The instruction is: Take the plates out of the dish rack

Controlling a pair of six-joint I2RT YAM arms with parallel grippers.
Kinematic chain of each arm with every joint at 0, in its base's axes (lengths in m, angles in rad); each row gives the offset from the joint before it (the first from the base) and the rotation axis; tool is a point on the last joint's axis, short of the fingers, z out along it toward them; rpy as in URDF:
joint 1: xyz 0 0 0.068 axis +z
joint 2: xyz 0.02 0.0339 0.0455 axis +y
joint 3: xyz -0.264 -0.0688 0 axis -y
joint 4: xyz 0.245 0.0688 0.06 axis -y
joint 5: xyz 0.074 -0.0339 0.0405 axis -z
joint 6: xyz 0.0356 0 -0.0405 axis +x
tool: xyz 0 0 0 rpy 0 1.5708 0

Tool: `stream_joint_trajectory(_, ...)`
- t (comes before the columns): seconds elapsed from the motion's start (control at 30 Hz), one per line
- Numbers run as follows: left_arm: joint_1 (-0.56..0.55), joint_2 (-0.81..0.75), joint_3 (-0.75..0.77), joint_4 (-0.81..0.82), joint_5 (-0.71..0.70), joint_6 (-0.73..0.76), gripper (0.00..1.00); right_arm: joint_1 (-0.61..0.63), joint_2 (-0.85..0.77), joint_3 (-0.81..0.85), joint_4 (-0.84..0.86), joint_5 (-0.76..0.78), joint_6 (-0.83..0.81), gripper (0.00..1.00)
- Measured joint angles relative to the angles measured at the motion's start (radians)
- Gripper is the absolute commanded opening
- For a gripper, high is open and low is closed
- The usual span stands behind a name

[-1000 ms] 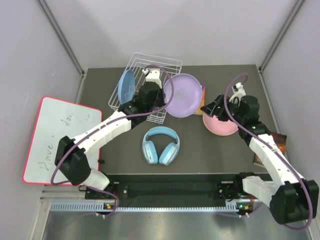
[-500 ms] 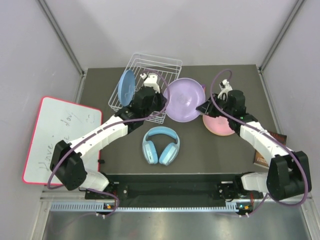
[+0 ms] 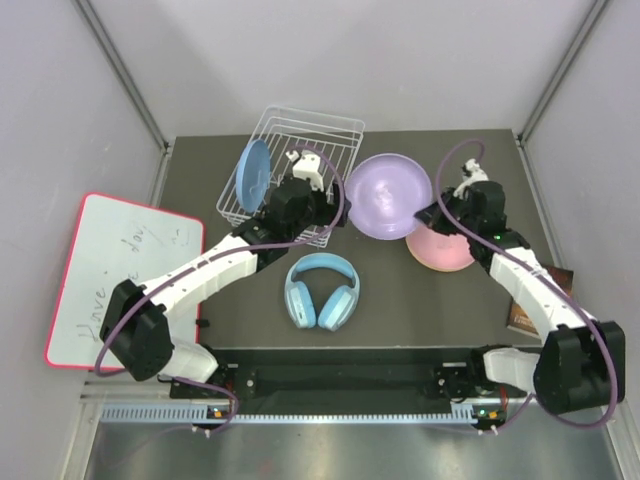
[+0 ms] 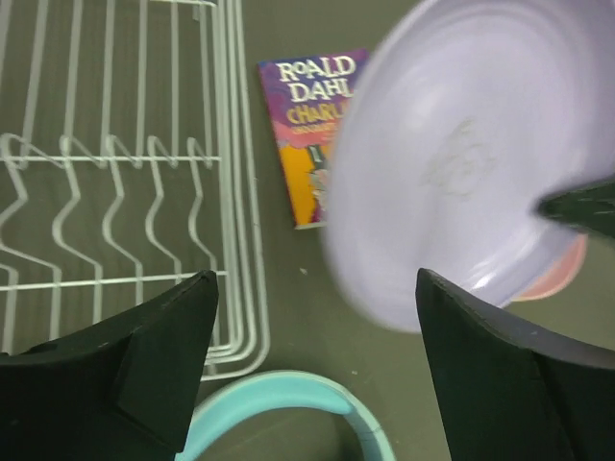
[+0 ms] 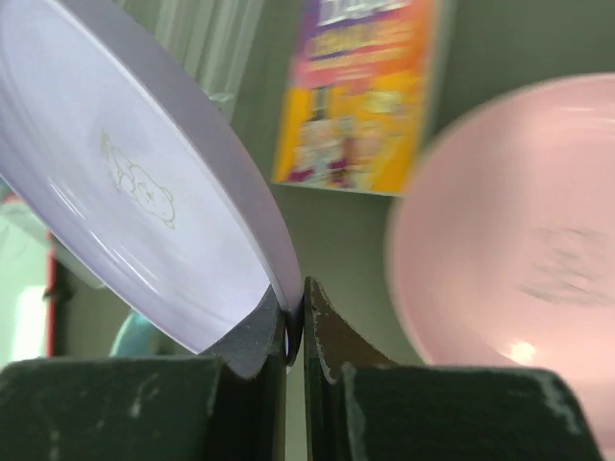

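Blue plate (image 3: 253, 172) in rack (image 3: 322, 138); right jaws tight on lilac plate (image 3: 388, 194), left jaws apart.

Faint line drawing on lilac plate (image 3: 388, 195); pink plate (image 3: 445, 250) at four o'clock of it; light-blue plate (image 3: 252, 172) in white wire rack (image 3: 310, 128); light-blue headphones (image 3: 322, 290); red-edged whiteboard (image 3: 120, 275); purple-and-orange book (image 4: 307, 125); dark grey counter (image 3: 420, 300).

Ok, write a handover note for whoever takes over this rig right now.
Left tool: open, empty, beside the dish rack.
Right tool: shut on the rim of the lilac plate, which is tilted, partly over the pink plate.
Done: pink plate lies on the table.
Left: set the lilac plate down, then unload the light-blue plate standing in the rack. Orange-yellow plate's edge shows under the pink plate.
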Motion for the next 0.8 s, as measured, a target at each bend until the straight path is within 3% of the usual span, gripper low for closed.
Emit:
stream_joint_trajectory(0.03,-0.001,0.000,0.000,-0.001,-0.018,0.013,0.99,-0.021,-0.026,0.000,-0.043,0.035,-0.011,0.00)
stream_joint_trajectory(0.3,0.027,-0.003,0.000,0.015,-0.338,0.177,0.99,-0.364,-0.124,-0.041,-0.260,0.196,-0.076,0.00)
stream_joint_trajectory(0.6,0.240,0.016,0.002,0.066,-0.473,0.236,0.99,-0.397,-0.079,-0.102,-0.333,0.175,-0.125,0.01)
stream_joint_trajectory(0.8,0.294,0.101,0.011,0.067,-0.472,0.230,0.99,-0.398,-0.014,-0.102,-0.311,0.158,-0.126,0.27)
